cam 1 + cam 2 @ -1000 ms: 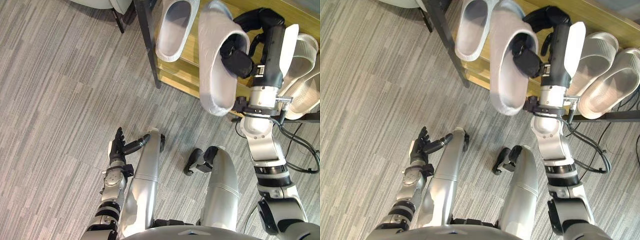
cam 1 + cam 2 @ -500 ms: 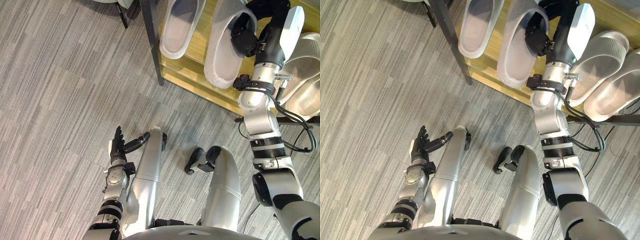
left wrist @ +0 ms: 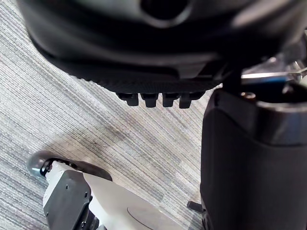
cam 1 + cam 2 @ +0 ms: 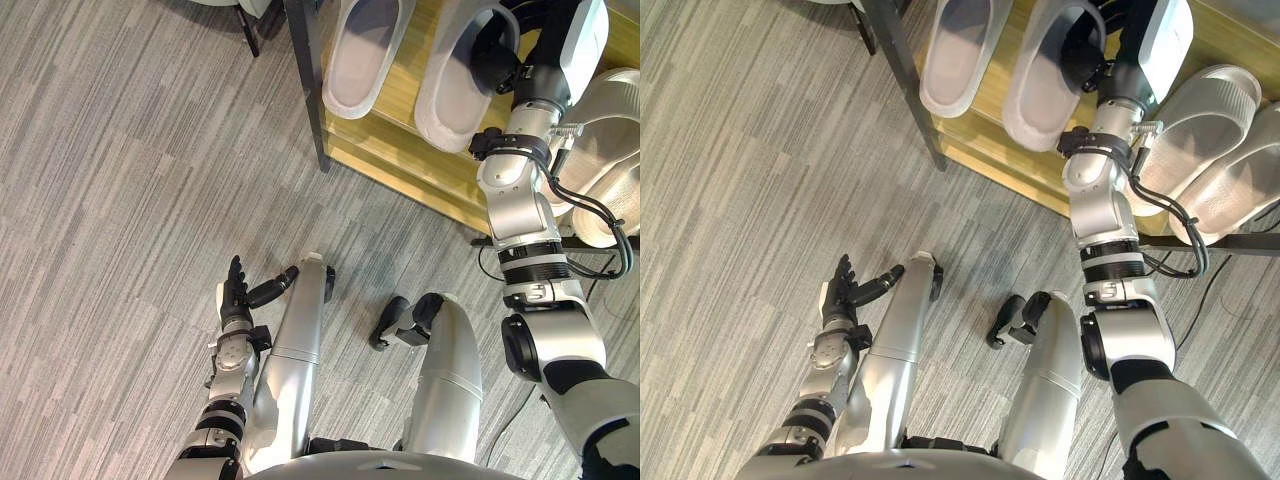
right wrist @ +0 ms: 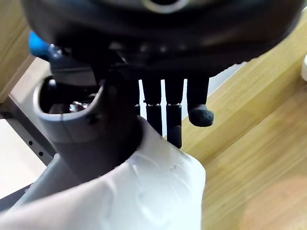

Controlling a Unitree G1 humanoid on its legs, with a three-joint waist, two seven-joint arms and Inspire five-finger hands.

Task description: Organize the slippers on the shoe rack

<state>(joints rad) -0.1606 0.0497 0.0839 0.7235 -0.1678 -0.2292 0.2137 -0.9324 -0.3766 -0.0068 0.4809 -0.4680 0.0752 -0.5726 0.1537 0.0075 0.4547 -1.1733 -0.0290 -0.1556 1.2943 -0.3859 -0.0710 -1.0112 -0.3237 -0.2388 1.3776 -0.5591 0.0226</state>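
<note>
The right hand [image 4: 497, 58] pinches a slipper [image 4: 447, 98] by its upper, fingers tucked inside, and holds it on the rack [image 4: 400, 150] just right of a second slipper [image 4: 357, 55], apparently to pair them. The left hand [image 4: 237, 296] hangs low, fingers spread.

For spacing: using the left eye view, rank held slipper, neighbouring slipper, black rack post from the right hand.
1. Held slipper, in the right hand.
2. Neighbouring slipper, to its left.
3. Black rack post, farther left.
</note>
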